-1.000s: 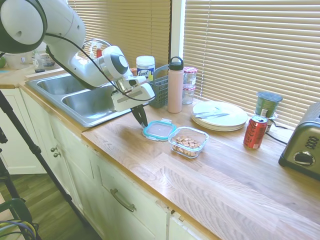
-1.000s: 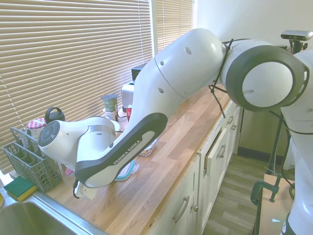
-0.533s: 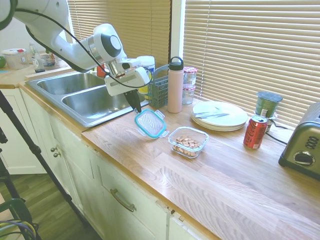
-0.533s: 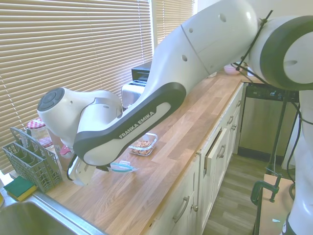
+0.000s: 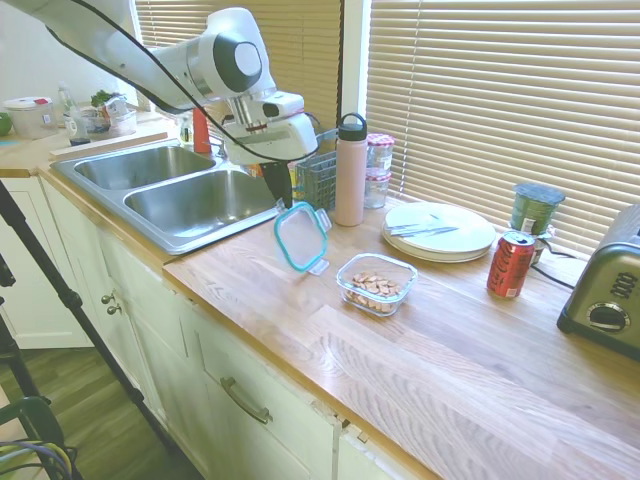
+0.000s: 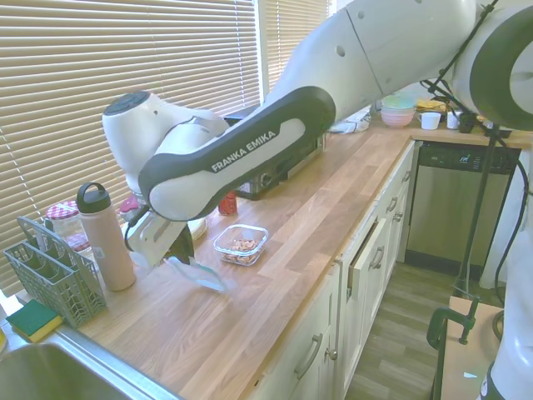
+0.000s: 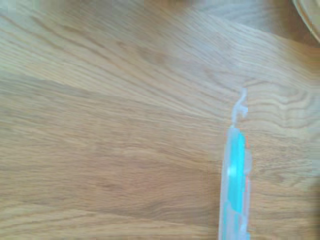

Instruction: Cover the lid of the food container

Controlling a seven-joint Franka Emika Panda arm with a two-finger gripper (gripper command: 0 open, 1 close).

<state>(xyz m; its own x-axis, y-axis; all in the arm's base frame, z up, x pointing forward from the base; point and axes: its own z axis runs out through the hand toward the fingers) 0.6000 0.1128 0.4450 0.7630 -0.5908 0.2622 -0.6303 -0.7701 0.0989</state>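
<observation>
The lid (image 5: 301,236), clear with a teal rim, hangs tilted in the air above the wooden counter, held by its upper edge in my gripper (image 5: 281,197), which is shut on it. From the other side the lid (image 6: 196,272) dangles below the gripper (image 6: 178,250). In the wrist view the lid (image 7: 235,185) shows edge-on over the wood. The food container (image 5: 377,284), a low clear dish with brown nuts, sits on the counter to the right of the lid and apart from it; it also shows as the food container (image 6: 241,244).
A pink bottle (image 5: 350,170), a grey utensil caddy (image 5: 318,175) and patterned-lid jars (image 5: 379,170) stand behind. White plates (image 5: 440,231), a red can (image 5: 510,264) and a toaster (image 5: 607,295) lie to the right. A steel sink (image 5: 170,195) is at left.
The lid went from lying flat on the counter to hanging tilted in the air. My gripper has risen with it and shifted slightly right.
</observation>
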